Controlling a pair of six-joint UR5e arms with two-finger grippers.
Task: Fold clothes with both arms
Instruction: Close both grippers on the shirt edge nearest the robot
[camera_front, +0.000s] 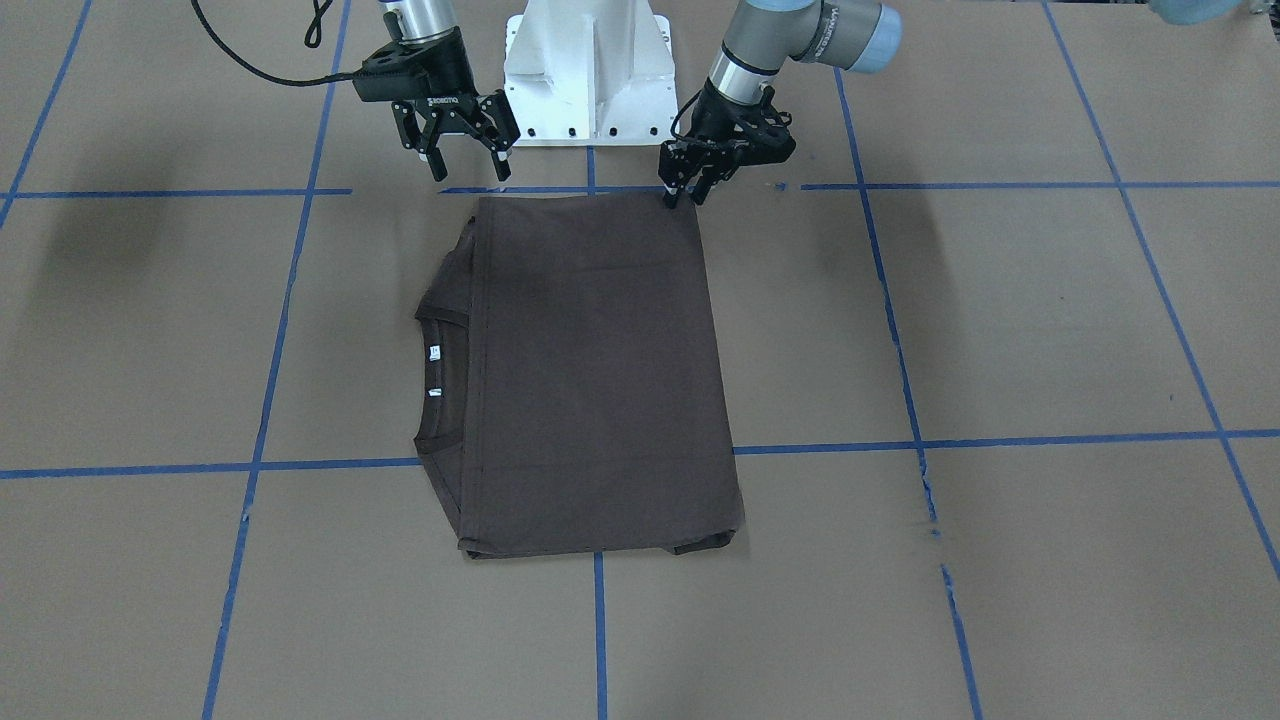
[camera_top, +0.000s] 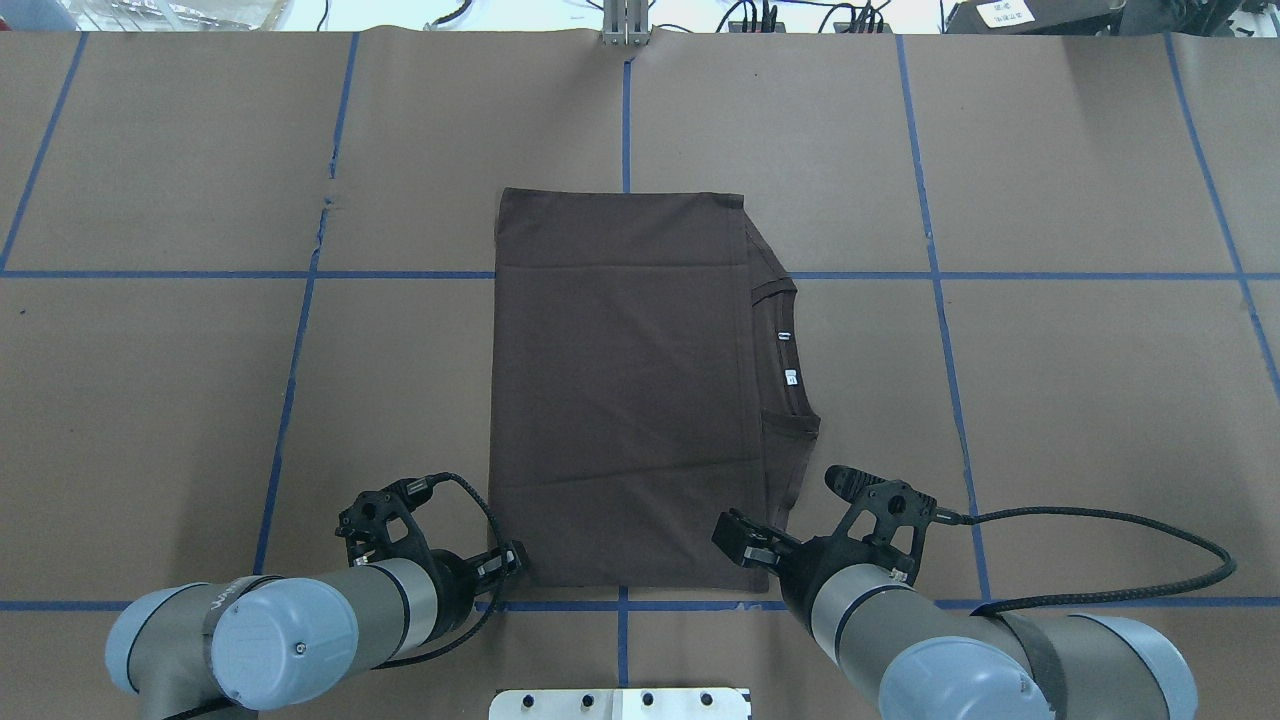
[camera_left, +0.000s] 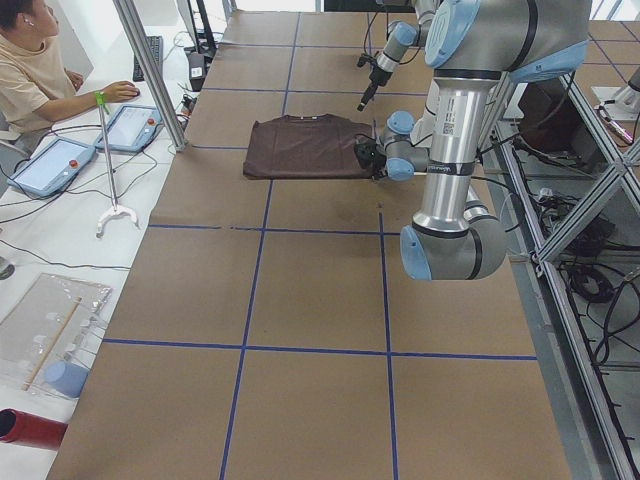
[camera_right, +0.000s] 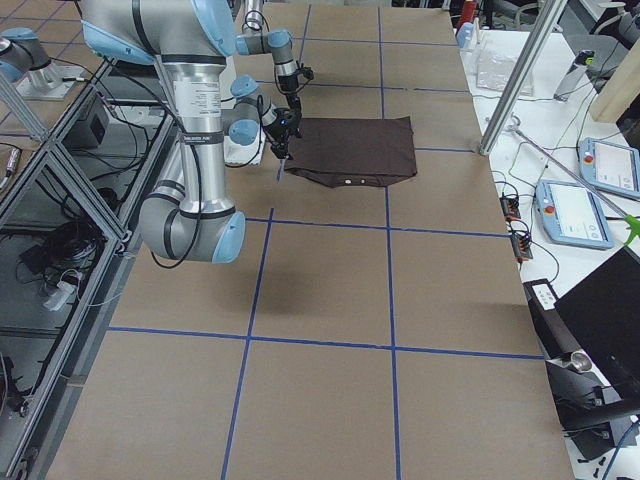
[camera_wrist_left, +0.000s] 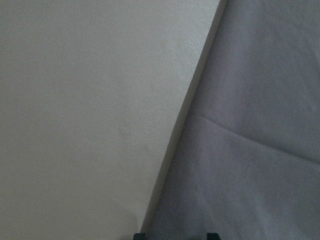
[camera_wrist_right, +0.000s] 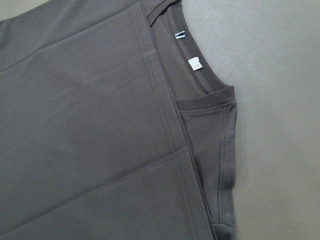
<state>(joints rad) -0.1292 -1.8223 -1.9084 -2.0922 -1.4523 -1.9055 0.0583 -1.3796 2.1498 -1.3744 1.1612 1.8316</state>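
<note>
Overhead exterior: folded T-shirt (camera_top: 620, 390) across blue tape lines (camera_top: 200, 274), white pedestal (camera_top: 620, 703) nearside

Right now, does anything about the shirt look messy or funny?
A little. The brown T-shirt is folded into a neat rectangle, but its collar side with the white tags sticks out beyond that rectangle on the robot's right, so that edge looks uneven. Nothing looks torn or spilled.

- Wide table covered in flat brown paper (camera_top: 1050, 400), marked into large squares by blue tape lines (camera_top: 200, 274).
- Dark brown short-sleeved T-shirt (camera_top: 620, 390), folded into a neat rectangle, lies flat mid-table across the tape, ribbed collar and white neck tags (camera_top: 786, 336) sticking out at the side.
- White bolted metal pedestal (camera_front: 588, 70) stands at the robot's edge.
</note>
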